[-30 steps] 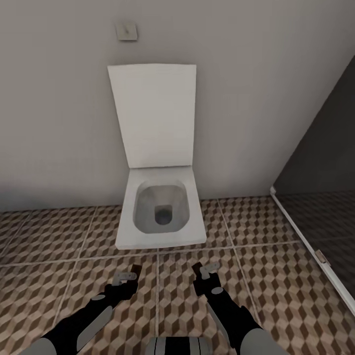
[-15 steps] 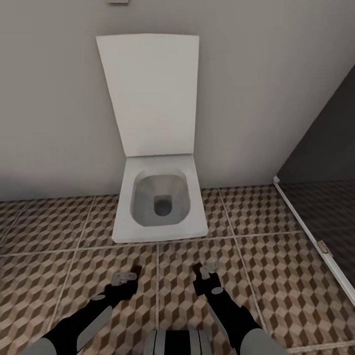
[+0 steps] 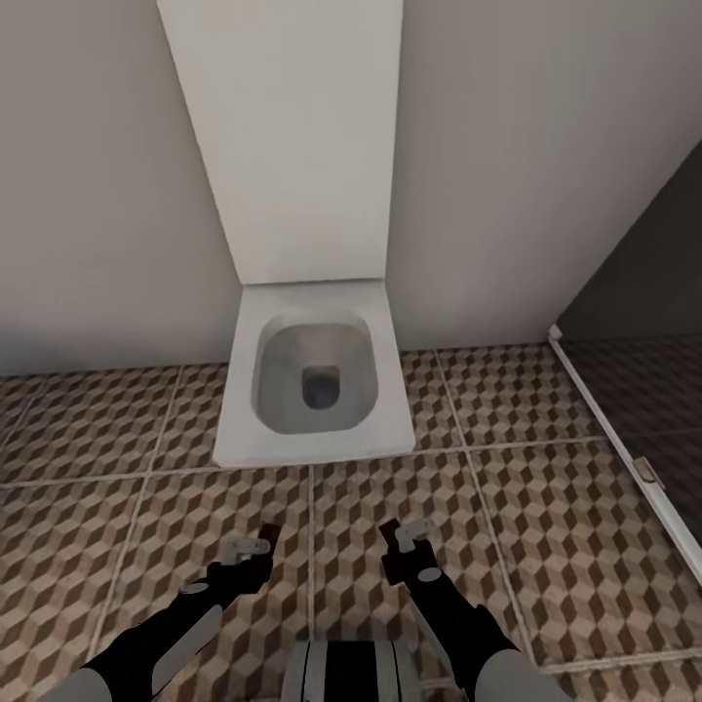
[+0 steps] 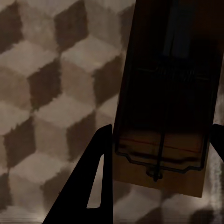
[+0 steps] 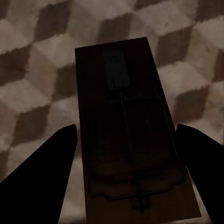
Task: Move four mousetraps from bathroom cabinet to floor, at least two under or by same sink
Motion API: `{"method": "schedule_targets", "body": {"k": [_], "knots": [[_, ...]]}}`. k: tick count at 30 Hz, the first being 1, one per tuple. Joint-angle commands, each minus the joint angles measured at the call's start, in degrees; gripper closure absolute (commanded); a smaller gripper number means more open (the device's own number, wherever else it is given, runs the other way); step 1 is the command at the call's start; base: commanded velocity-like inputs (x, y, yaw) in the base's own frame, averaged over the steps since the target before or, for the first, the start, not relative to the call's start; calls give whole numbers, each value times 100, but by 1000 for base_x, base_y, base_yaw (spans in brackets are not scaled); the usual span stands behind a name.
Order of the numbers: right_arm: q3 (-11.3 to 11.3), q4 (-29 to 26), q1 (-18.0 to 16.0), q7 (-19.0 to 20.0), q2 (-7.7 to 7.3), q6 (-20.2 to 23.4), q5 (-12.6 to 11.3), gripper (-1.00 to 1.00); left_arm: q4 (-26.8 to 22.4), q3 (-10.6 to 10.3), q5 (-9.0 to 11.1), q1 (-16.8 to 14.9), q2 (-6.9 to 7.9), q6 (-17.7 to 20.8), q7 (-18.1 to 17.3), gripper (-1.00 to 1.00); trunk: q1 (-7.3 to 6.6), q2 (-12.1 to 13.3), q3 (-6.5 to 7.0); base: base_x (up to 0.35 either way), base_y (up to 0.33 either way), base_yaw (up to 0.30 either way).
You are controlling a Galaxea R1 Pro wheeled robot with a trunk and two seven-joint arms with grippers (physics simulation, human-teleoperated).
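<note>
Left wrist view: the left gripper [image 4: 156,140] pinches a mousetrap [image 4: 163,116] between its fingers; the right gripper [image 5: 126,163] clamps another mousetrap [image 5: 133,144] — no writing legible on either. Below both lies the bathroom floor [image 3: 546,507]; ahead, a white toilet [image 3: 312,390] — nearer than before as the camera advanced.

A white toilet [image 3: 310,385] with its lid raised stands against a plain grey wall [image 3: 531,166]. The floor [image 3: 546,546] is tiled in a brown, beige and white cube pattern with pale grout lines. A dark glass panel [image 3: 648,390] with a white lower frame borders the tiles at the right.
</note>
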Motion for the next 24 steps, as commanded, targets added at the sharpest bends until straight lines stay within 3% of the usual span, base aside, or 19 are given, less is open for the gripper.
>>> {"method": "schedule_targets", "body": {"k": [1, 24], "knots": [[24, -10, -1, -28, -2, 51, 60, 100, -16, -36, 30, -6, 8, 13, 67, 100, 1, -3, -35, 0, 0, 0], [24, -10, -1, -29, -2, 47, 60, 100, -15, -36, 30, -6, 8, 12, 67, 100, 60, -34, -726, 0, 0, 0]]}}
